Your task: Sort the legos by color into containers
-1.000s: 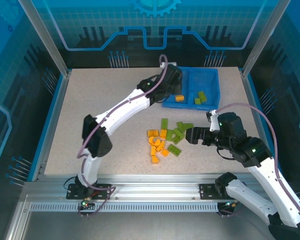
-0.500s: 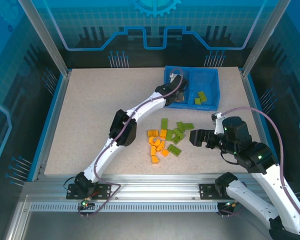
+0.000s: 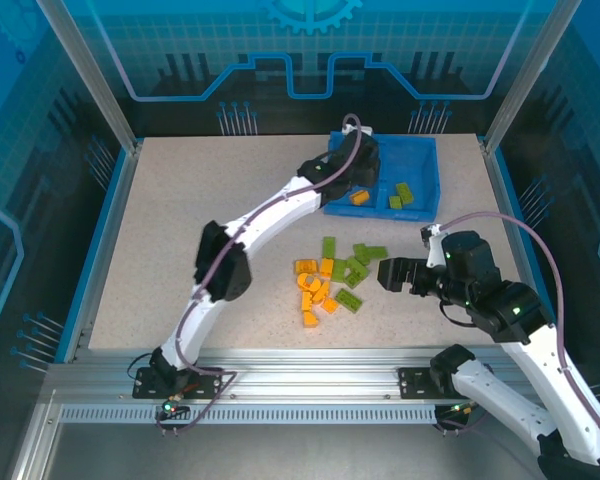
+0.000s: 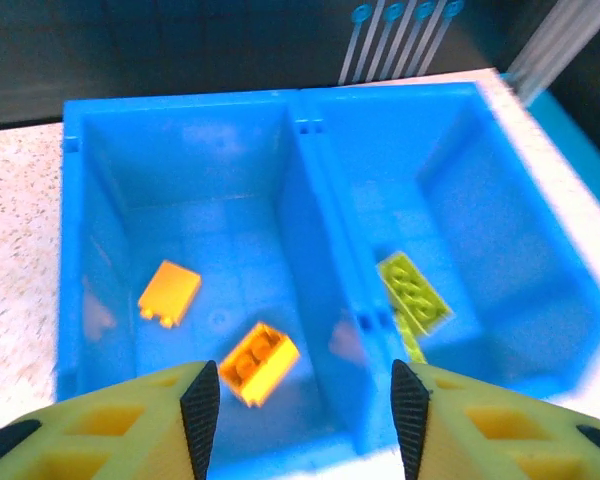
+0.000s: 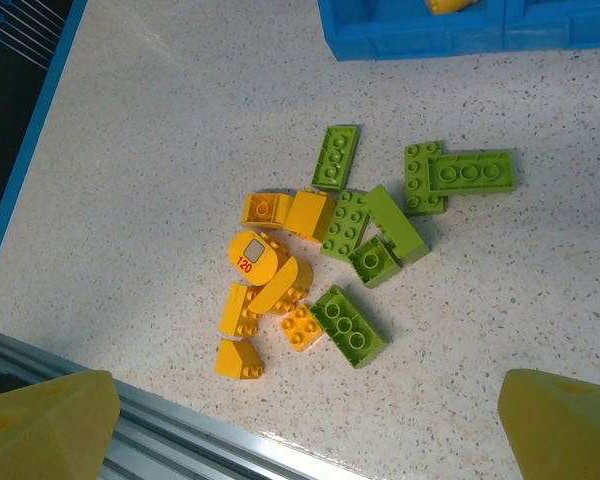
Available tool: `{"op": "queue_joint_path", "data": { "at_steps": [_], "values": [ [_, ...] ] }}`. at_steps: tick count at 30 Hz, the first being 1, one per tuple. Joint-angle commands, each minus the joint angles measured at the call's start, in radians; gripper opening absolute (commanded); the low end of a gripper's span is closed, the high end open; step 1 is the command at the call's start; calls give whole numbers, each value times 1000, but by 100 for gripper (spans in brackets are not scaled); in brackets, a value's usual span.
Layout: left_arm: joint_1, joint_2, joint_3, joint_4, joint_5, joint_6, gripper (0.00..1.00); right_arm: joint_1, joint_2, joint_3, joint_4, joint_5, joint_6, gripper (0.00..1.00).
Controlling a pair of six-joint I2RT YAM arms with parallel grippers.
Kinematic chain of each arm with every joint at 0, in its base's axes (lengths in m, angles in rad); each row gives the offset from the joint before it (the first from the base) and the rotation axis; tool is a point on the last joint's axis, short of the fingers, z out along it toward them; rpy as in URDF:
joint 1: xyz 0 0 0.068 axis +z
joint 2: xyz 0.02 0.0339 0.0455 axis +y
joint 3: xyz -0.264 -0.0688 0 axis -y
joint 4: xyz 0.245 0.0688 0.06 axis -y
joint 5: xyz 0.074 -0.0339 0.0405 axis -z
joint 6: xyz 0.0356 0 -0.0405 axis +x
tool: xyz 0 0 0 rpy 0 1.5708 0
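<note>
My left claw (image 4: 305,412) apart, empty, over the tray (image 4: 315,200); two orange bricks (image 4: 258,362) in compartment below. My right claw (image 5: 305,425) wide apart above pile (image 5: 345,220) on worktop (image 5: 130,150).

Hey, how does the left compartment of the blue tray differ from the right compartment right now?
The left compartment holds two orange bricks; the right compartment holds lime-green bricks. From overhead, the left arm hides part of the left compartment, while the right compartment lies uncovered. Both are the same blue, rectangular and equal in size, split by one middle wall.
</note>
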Motion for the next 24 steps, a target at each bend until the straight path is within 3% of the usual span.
{"op": "queue_joint_path", "data": {
  "at_steps": [1, 6, 11, 16, 20, 24],
  "values": [
    [-46, -325, -278, 173, 53, 10, 51, 9, 24, -23, 8, 3, -9, 99],
    [-127, -721, -698, 280, 102, 139, 49, 9, 120, -61, 65, -27, -42, 100],
    [-165, -1049, -986, 205, 303, 370, 52, 9, 298, -90, 157, -9, -120, 98],
    [-177, -1235, -1115, -19, 432, 684, 76, 9, 535, -90, 277, -2, -204, 87],
    [-184, -1350, -1258, -57, 459, 894, 98, 9, 707, -69, 344, 39, -209, 78],
    [-201, -1400, -1337, -64, 476, 1010, 99, 10, 835, -46, 399, 59, -184, 72]
  ]
}}
